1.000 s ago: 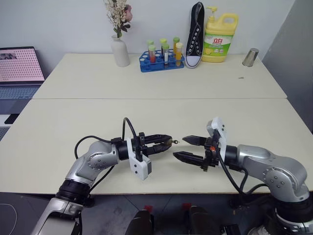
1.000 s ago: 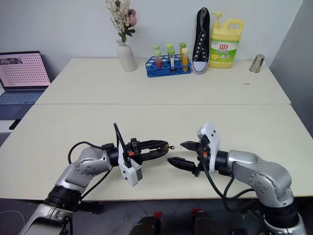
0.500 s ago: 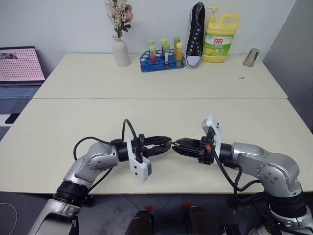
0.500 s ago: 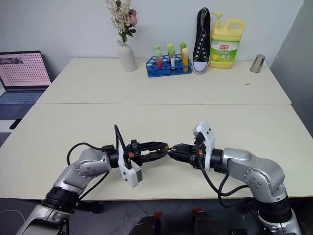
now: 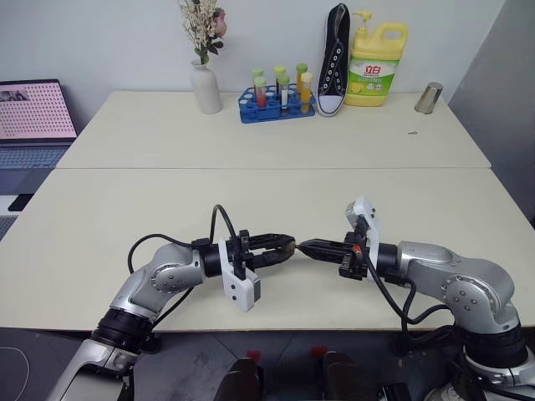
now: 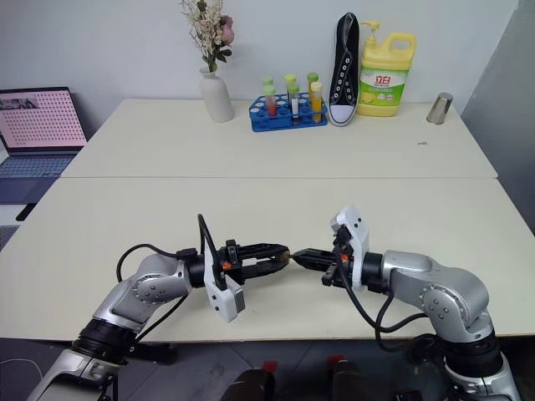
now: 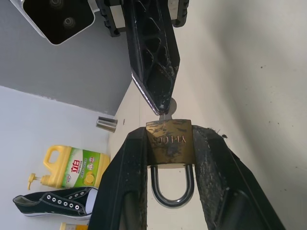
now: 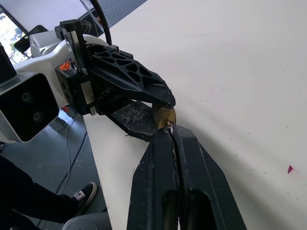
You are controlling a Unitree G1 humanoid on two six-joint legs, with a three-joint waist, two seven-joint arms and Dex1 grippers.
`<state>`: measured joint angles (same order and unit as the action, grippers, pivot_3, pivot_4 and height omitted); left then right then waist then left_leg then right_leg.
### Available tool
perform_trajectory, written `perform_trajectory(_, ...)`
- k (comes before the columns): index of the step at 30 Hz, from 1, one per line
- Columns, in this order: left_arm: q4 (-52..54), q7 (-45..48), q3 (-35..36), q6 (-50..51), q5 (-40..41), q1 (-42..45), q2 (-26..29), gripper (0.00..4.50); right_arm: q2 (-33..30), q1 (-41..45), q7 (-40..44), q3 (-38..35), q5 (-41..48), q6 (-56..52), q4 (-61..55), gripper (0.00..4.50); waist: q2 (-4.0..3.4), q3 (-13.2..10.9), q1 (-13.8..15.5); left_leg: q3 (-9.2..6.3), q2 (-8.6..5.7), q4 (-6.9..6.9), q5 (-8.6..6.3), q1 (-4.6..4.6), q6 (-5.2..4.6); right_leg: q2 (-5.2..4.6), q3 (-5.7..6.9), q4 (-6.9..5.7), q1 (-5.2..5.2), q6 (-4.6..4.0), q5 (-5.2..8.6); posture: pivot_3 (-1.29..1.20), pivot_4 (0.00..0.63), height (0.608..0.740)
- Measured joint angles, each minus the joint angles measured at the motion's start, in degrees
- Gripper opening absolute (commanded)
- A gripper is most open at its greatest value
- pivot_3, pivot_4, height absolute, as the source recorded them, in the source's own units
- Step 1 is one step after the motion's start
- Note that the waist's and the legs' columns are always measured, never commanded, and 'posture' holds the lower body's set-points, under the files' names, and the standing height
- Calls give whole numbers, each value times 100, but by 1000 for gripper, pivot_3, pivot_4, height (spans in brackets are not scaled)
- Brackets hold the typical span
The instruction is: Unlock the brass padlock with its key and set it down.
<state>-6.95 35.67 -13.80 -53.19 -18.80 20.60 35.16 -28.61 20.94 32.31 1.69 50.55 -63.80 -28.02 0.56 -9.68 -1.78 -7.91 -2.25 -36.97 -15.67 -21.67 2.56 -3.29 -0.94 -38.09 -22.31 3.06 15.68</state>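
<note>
Brass padlock (image 7: 169,140), small, rigid and likely slick, sits clamped by its flat sides in the left gripper (image 7: 169,143) above the bench (image 5: 251,200), shackle toward that wrist. Best held by the body as now. Silver key (image 7: 168,109) stands at its keyway, pinched in the right gripper (image 8: 171,128), jaws clenched. Both arms reach level, tips meeting; left at 9 o'clock, right at 3.

Two cream tables (image 5: 125,217) abut. On the far one: vase (image 5: 205,86) at 11 o'clock, tube rack (image 5: 276,102), shoe (image 5: 333,58) and soap bottle (image 5: 376,65) at 12, metal cup (image 5: 429,98) at 1.
</note>
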Motion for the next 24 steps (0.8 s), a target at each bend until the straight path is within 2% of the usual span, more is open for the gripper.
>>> perform_trajectory(9,-107,-263,-57,-357,-368,118,6,963,60,782,-211,-508,1074,-1616,992,0,0,0,2,0,0,0,0,0,0,0,0,-2,0,-1,-1,0,150,740)
perform_trajectory(15,-291,-437,-101,-610,-523,203,52,963,289,1117,-497,-796,1412,-2438,1569,0,-1,0,1,3,-1,1,0,-2,-1,-1,-2,-3,-2,-1,-1,0,150,740)
perform_trajectory(24,-393,-764,-112,-732,-753,220,64,963,377,1364,-1011,-945,1954,-2804,2157,0,-2,0,-3,4,-1,1,0,-2,-1,0,-3,-5,-3,-1,-1,0,150,740)
